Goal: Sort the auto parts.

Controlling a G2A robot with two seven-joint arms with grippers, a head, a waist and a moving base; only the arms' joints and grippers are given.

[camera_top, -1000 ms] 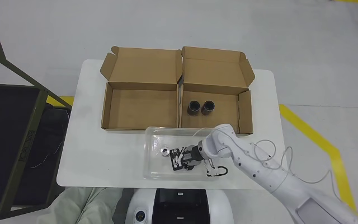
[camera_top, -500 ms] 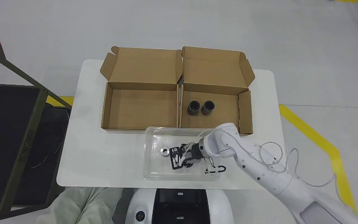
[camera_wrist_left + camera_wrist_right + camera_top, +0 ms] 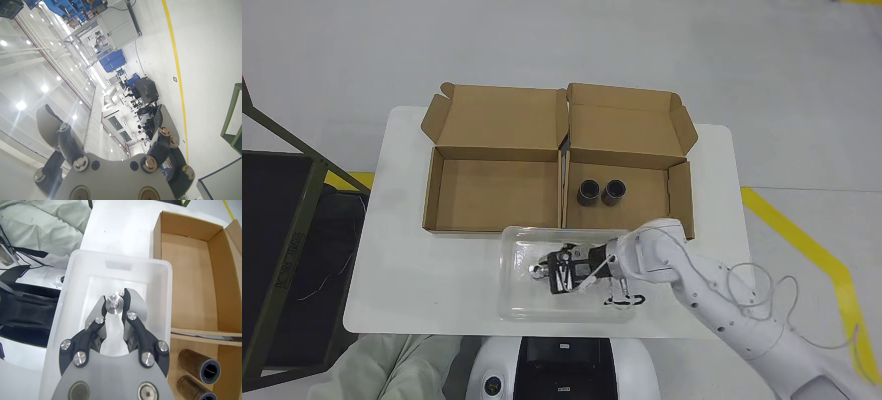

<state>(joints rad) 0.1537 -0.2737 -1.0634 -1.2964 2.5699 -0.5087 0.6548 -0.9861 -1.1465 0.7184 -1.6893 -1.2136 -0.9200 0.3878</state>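
Altogether two silver parts (image 3: 114,306); two cylinders (image 3: 590,191)

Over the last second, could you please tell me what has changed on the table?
The right gripper rose a little way above the clear tray, toward the boxes, and now holds a silver part between its fingers. The part has been lifted off the tray. The tray, the cardboard boxes and the two dark cylinders stayed put.
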